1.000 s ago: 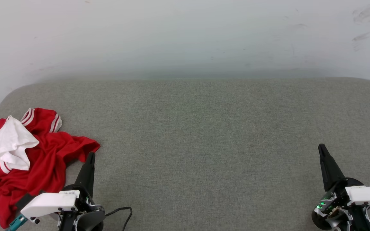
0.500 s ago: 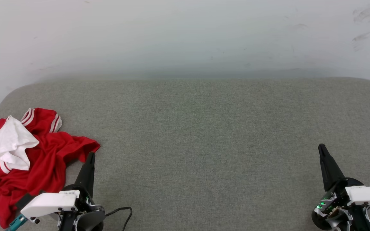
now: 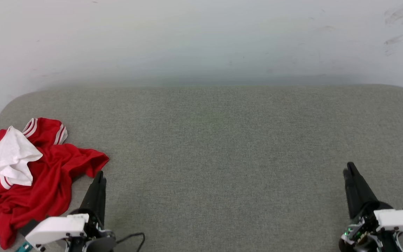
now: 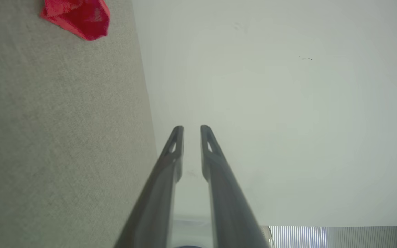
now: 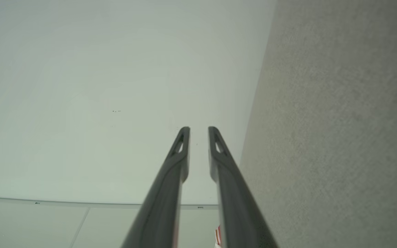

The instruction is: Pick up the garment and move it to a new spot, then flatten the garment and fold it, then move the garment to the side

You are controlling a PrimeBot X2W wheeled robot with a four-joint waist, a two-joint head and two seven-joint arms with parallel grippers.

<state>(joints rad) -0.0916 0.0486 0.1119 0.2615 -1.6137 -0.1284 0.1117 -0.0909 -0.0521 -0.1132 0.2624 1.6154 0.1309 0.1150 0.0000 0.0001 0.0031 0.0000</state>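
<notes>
left gripper [image 4: 192, 128], right gripper [image 5: 199, 129] parted; garment [image 3: 49, 175] seemingly print-down.

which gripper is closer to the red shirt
The left gripper: its fingers lie right beside the garment, while the right gripper sits far across the grey surface.

From the left claw [image 3: 99, 174] across to the right claw [image 3: 349, 168], and ahead of both up to the white wall [image 3: 201, 42], the grey worktop [image 3: 222, 147] offers open passage. The crumpled garment [image 3: 37, 168] lies heaped just left of the left claw. A black cable [image 3: 131, 236] loops beside that claw's base.
</notes>
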